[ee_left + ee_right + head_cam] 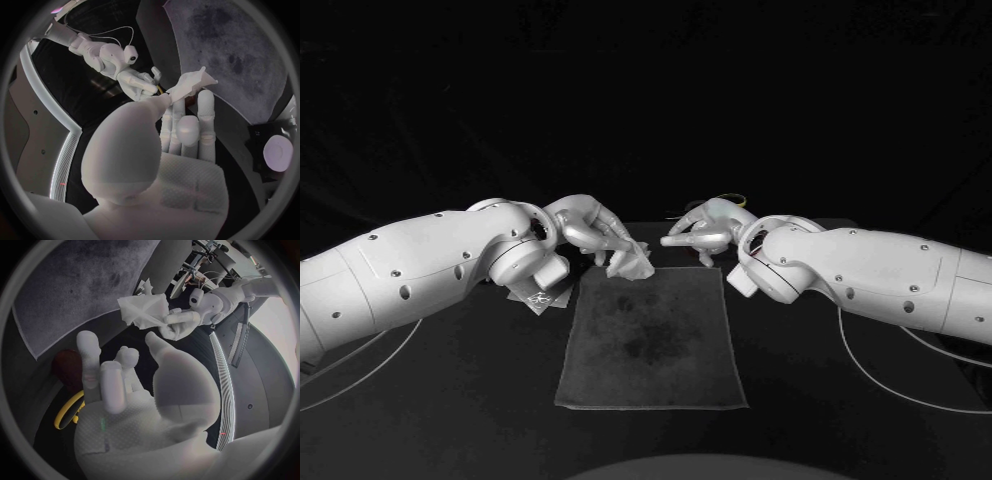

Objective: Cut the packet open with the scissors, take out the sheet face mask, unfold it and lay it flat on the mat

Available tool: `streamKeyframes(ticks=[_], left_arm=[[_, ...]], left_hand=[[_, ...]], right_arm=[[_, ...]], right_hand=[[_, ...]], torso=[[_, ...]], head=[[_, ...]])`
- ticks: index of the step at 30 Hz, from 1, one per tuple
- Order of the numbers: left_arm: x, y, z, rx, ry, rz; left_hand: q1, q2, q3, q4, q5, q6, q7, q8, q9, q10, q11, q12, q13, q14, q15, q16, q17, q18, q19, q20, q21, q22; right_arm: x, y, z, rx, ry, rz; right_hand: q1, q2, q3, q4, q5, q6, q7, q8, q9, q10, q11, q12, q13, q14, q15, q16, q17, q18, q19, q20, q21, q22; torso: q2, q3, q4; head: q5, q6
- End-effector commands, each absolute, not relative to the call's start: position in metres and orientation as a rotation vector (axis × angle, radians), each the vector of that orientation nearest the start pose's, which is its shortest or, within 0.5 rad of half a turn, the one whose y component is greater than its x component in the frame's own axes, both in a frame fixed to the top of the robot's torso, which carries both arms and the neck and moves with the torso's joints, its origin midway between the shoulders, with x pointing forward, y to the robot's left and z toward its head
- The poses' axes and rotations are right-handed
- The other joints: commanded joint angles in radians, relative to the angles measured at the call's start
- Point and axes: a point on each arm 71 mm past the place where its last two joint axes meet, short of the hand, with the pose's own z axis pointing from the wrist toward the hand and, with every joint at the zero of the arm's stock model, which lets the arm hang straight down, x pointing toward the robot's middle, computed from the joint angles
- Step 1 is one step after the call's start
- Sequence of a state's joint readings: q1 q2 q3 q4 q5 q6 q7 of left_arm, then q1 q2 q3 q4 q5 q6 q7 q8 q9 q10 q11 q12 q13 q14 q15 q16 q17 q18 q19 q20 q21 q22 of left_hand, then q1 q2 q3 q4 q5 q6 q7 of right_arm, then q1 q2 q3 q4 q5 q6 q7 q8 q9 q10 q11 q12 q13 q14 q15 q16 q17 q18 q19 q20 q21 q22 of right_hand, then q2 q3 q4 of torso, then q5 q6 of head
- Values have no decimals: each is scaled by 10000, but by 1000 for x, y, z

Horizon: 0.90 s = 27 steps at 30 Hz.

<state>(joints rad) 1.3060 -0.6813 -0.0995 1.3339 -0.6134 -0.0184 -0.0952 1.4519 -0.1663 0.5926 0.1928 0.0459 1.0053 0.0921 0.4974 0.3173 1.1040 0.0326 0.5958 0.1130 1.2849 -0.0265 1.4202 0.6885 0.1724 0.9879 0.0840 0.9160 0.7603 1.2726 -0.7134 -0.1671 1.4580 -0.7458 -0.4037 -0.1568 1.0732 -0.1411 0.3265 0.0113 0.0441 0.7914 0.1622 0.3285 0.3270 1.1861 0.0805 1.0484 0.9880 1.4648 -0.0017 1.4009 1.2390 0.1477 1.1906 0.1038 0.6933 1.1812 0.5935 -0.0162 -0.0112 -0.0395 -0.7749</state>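
Observation:
My left hand (596,230) hangs over the far left corner of the dark grey mat (646,335) and pinches the white, still folded sheet mask (629,265) at its fingertips. The left wrist view shows the mask (190,82) sticking out past my fingers (187,125), and it also shows in the right wrist view (144,310). My right hand (704,232) hovers by the mat's far right corner, fingers loosely bent and holding nothing. Yellow-handled scissors (69,410) lie behind that hand (119,385). The opened packet (541,295) lies left of the mat, under my left forearm.
The mat (237,55) lies lengthwise in the middle of the black table, its whole surface bare. A dark reddish object (62,365) lies next to the scissors, beside the mat's far right corner. Both forearms flank the mat's far end.

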Motion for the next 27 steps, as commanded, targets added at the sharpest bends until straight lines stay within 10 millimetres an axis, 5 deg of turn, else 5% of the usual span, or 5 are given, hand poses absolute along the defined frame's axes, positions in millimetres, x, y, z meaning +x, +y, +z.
streamKeyframes(ticks=[1, 6, 12, 27], left_arm=[[518, 166, -188, -6039, 21357, -11525], [517, 168, -190, -6698, 21464, -11538], [517, 172, -190, -7583, 21121, -11187], [517, 179, -191, -8919, 20249, -10460]], left_hand=[[-97, 16, 83, -6, 35, 8, -31, 77, 262, -19, -29, 65, 18, 60, -27, 76, 51, 106, -80, -16, 28, 10], [-241, -38, 285, -87, 36, 6, -40, 123, 321, -3, -41, 136, 28, 155, -42, 124, 213, 98, 15, -35, 102, 84], [-374, -96, 443, -154, 36, 8, -52, 164, 374, 13, -54, 192, 33, 246, -58, 159, 340, 70, 173, -54, 239, 234], [-591, -182, 699, -251, 36, 36, -81, 229, 456, 61, -82, 277, 35, 340, -89, 161, 387, 53, 304, -84, 317, 312]], right_arm=[[492, -173, -217, 5948, 18711, 8879], [481, -181, -228, 7088, 18406, 9105], [456, -185, -250, 8642, 18313, 9553], [414, -141, -294, 11719, 18286, 12902]], right_hand=[[207, 88, -159, 111, 43, 13, 15, -38, -17, -18, -13, 131, 63, 92, 72, 19, 58, 100, 39, 57, 55, 28], [701, 553, -344, 527, 79, 973, -283, 370, 62, 1098, -290, 1402, 1236, 471, -161, 481, 854, -89, 835, -112, 1343, 596], [961, 761, -411, 766, 75, 1396, -430, 404, -16, 1591, -426, 1987, 1866, 594, -286, 656, 1178, -206, 1189, -242, 1992, 905], [1261, 807, -534, 874, 61, 1369, -352, 105, -233, 1823, -368, 2369, 2295, 605, -249, 680, 1215, -176, 1062, -247, 1717, 837]], torso=[[11, -1, 6], [6, -1, 14], [-9, 2, 5], [6, -11, 10]], head=[[9, -40], [44, -65], [59, -100], [-32, -128]])
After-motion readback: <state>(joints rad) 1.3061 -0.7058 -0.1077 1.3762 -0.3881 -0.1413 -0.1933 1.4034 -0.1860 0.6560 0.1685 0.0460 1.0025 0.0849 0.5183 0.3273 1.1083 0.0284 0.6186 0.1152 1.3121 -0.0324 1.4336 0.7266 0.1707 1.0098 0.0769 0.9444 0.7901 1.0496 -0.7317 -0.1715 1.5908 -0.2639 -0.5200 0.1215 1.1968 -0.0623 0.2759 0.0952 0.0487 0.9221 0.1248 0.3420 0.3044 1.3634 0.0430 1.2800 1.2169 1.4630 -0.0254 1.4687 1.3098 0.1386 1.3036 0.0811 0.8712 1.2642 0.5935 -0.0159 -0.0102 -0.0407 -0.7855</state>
